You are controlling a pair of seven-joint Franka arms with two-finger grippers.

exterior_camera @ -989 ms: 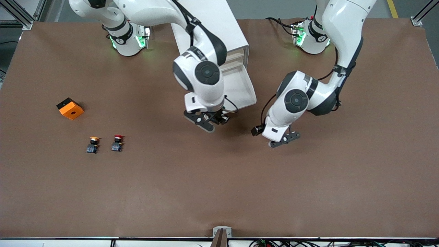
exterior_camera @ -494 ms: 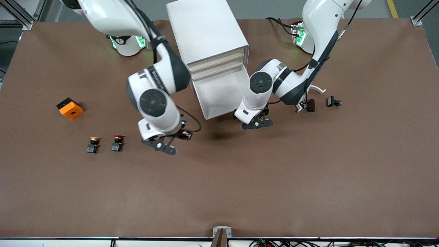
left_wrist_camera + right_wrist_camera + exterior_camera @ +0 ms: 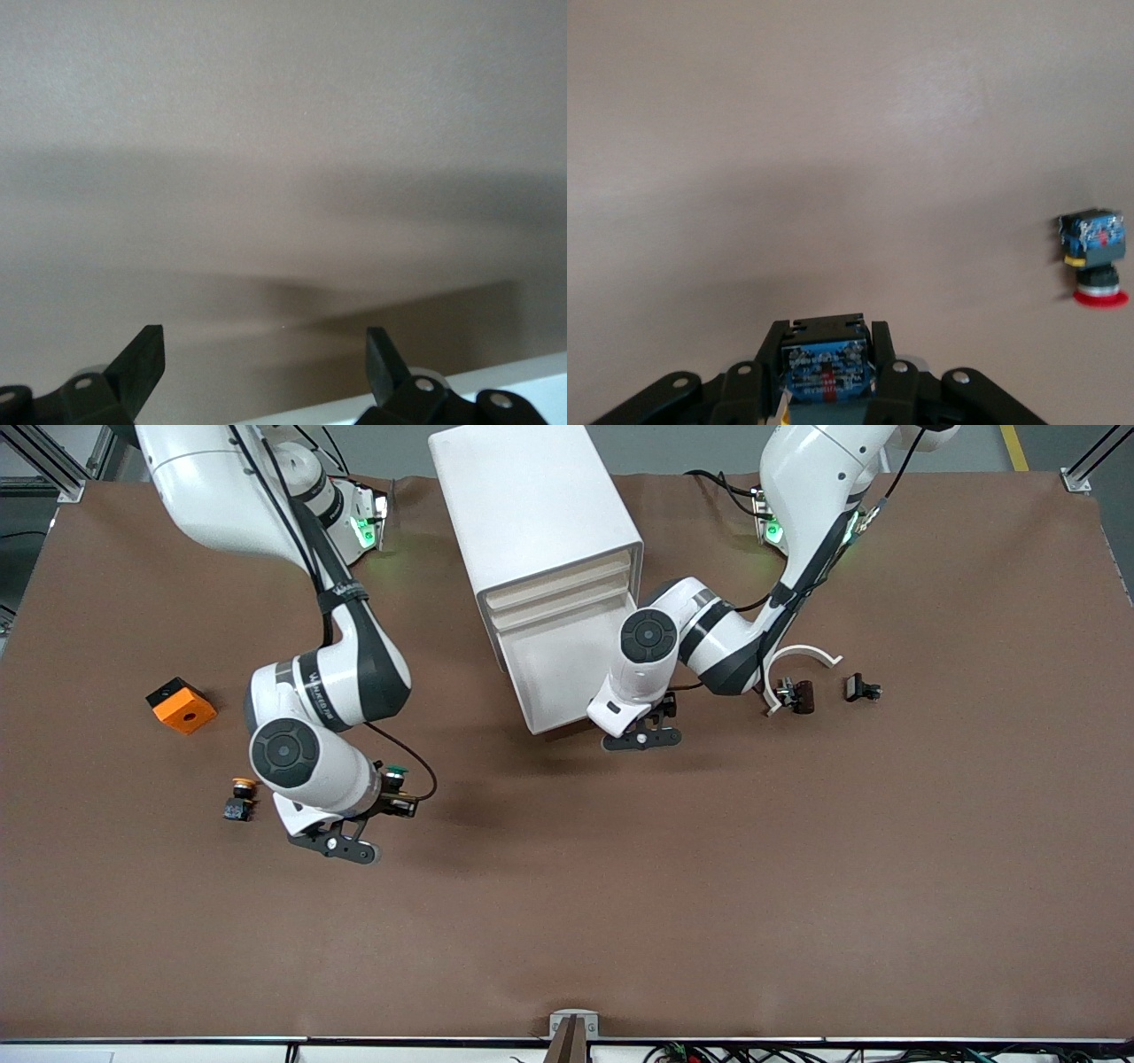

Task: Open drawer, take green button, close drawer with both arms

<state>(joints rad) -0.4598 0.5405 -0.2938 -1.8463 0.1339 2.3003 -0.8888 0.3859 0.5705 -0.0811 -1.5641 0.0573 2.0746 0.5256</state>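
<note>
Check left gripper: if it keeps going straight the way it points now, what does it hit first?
Most likely bare table. The left gripper, open, sits at the open drawer's front edge, and its wrist view shows only brown mat and shadow ahead. Depth is hard to judge, so contact distance is unclear.

From my right wrist camera: right gripper (image 3: 826,376) over bare brown table (image 3: 833,133), fingers (image 3: 884,376) clamped on a black blocky body with a blue label, the button (image 3: 825,365). Red-capped button (image 3: 1095,257) lies on its side on the table, well apart.
</note>
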